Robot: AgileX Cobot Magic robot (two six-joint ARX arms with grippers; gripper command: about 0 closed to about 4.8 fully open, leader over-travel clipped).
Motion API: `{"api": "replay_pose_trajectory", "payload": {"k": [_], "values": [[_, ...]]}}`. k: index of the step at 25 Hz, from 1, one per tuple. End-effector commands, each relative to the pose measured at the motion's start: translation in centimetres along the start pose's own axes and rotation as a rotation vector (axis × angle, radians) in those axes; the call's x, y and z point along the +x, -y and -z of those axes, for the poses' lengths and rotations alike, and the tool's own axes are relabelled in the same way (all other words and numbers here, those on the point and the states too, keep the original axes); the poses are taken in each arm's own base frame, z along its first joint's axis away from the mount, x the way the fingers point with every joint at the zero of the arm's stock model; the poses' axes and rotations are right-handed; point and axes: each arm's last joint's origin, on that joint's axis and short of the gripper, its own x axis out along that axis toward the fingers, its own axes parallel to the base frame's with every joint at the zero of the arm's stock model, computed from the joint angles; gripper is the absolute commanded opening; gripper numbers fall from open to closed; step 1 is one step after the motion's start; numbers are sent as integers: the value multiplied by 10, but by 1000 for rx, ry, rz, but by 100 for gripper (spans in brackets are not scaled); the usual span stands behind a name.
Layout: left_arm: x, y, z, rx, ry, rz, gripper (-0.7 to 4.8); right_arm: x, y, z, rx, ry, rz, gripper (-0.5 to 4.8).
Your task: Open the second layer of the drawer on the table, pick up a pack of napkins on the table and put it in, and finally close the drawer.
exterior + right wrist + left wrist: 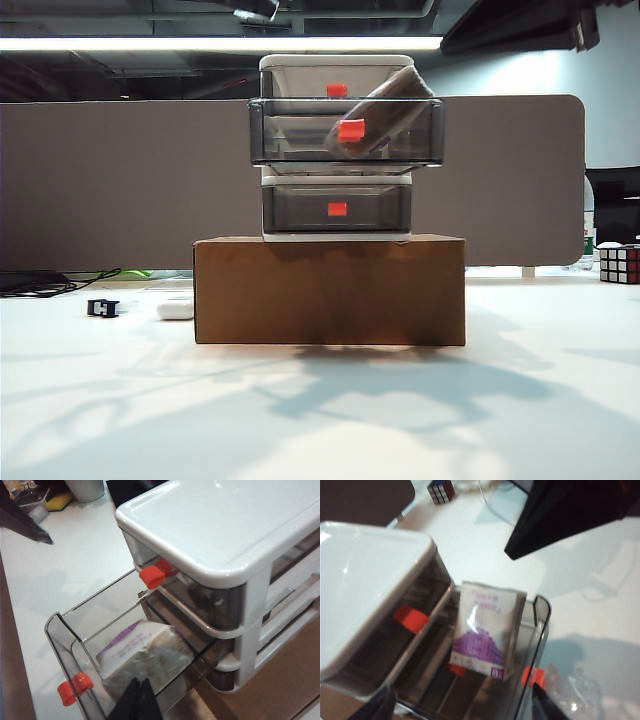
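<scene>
The second layer (345, 132) is pulled out and the pack of napkins (487, 630) lies tilted inside; only closing remains. The left gripper (465, 711) is spread wide above the drawer, the right gripper (136, 700) is seen pinched together, empty, above it too

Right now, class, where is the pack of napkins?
The pack of napkins leans tilted inside the pulled-out second layer, toward its right side in the exterior view, just behind that layer's red-orange handle.

You see the drawer (336, 150), a white-framed three-tier cabinet, with the second layer (345, 132) pulled fully out. The pack of napkins (487, 630) sits inside it, apparently tilted against one side wall, purple print facing up.
</scene>
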Motion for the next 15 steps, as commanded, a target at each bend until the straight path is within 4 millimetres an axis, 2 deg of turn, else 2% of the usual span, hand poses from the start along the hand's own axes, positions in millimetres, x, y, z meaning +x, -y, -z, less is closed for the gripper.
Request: {"api": "replay_pose_trajectory", "payload": {"k": [1, 15], "values": [[-1, 0, 0, -2, -3, 2, 341, 2, 0, -2, -9, 6, -14, -5], [-2, 0, -2, 1, 11, 2, 341, 36, -10, 2, -41, -25, -79, -5]]}}
